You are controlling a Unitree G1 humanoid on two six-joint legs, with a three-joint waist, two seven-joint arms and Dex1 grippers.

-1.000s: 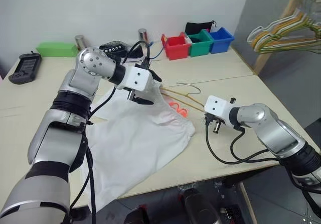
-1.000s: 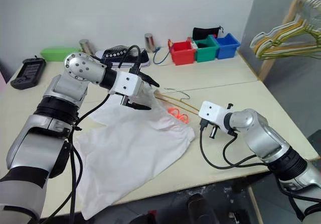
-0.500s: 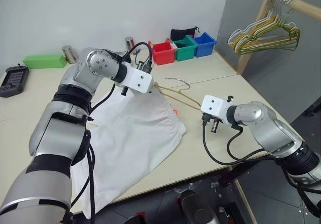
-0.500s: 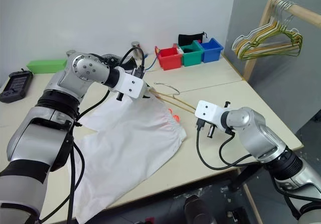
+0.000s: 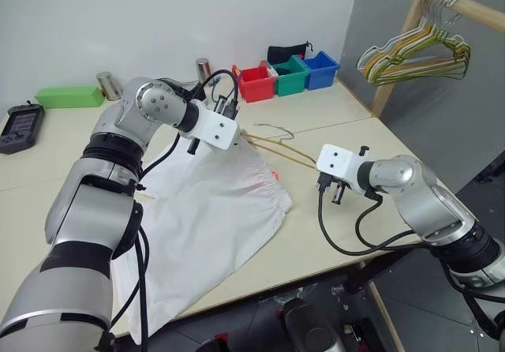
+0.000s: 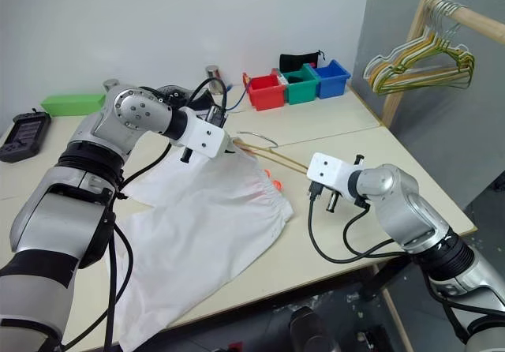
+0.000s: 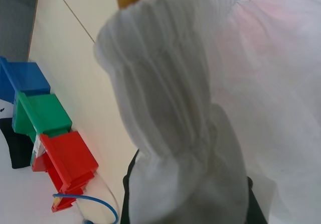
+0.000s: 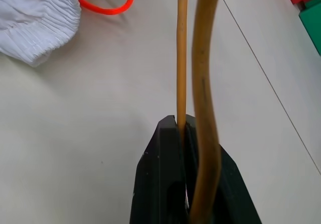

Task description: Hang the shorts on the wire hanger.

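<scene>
shorts (image 5: 213,218): white, thin fabric, spread flat on the table (image 5: 331,234). Near leg hangs over the front edge at approx 7 o'clock. Gathered waistband at the far end, approx 1 o'clock of the cloth. Small orange-red loop on the table behind the waistband's middle.
R gripper (image 8: 181,133): at 3 o'clock of the shorts, just above the tabletop. Black fingers (image 8: 160,158) clenched on one thin rod of the wire hanger; 2nd rod runs alongside, touching the fingers.
wire hanger (image 5: 280,148): tan-gold, thin. Runs from the R gripper toward 10 o'clock, up to the waistband corner. Small hook (image 5: 278,127) is in the air over the table just past it.
L gripper (image 7: 190,204): at 12 o'clock of the shorts, at the far waistband corner. Fingers pinched on a bunched fold of waistband, lifted off the table; hanger rods right beside that fold.
bins (image 5: 289,74): red, green, blue, in a row at the far edge, approx 1 o'clock.
green box (image 5: 69,96): far L, approx 10 o'clock.
hanger bunch (image 5: 414,52): green, yellow, beige, on a wooden rail at far R, well apart from the table things.
</scene>
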